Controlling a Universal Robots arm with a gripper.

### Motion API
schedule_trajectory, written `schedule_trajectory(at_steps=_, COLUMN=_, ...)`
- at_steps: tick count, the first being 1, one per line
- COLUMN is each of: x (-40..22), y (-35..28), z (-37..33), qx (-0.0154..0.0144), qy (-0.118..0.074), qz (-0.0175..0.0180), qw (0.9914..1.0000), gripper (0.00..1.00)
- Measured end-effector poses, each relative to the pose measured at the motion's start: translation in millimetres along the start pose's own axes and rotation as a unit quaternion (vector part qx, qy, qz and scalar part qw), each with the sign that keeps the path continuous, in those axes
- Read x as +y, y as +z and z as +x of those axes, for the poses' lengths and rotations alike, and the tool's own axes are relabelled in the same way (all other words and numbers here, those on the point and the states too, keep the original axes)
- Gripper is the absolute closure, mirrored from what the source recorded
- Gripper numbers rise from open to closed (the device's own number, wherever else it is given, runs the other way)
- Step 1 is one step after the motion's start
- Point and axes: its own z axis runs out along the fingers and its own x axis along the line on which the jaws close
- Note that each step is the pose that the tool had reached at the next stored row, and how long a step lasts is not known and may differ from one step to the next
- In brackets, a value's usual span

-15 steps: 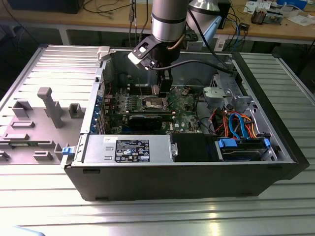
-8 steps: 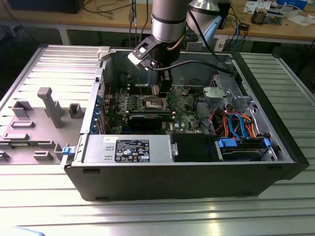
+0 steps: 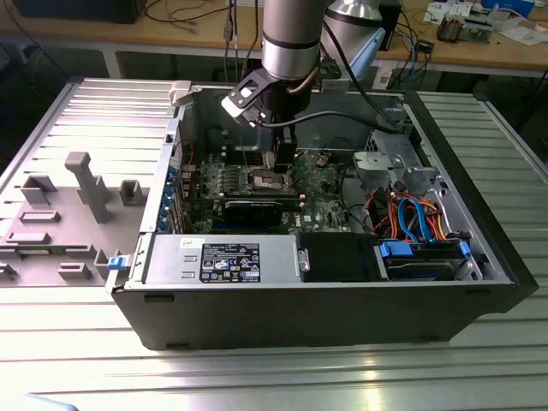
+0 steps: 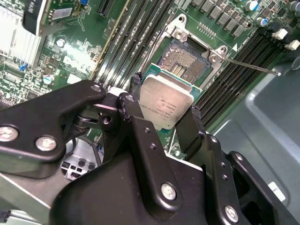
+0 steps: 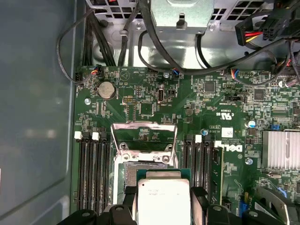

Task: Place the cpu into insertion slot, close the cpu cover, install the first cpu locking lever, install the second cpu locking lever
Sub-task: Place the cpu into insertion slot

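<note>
One gripper (image 4: 164, 123), two fingers (image 4: 190, 130) clamped on one cpu (image 4: 165, 101), hangs over one insertion slot (image 4: 184, 63); one cpu cover (image 5: 140, 147) stands raised.

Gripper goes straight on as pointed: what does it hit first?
Probably the open slot, via the cpu the gripper holds; the cover stands raised beyond it. Exact alignment and depth are unclear.

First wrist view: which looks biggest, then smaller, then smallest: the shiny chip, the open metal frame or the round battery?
1. cpu and cpu cover: they look about the same, and the cpu is nearer the camera and cut off at the edge, so no ranking.
2. round battery: clearly smallest.
</note>
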Motion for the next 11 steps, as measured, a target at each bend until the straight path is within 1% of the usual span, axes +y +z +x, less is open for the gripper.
schedule_trajectory(at_steps=2, x=-0.5, y=1.9, z=0.3, qx=-0.0001, qy=0.0, qz=0.0001, qw=1.0, gripper=0.45)
schedule_trajectory(at_steps=11, x=-0.6, y=2.1, z=0.4, qx=0.0, qy=0.0, qz=0.0001, qw=1.0, gripper=0.45)
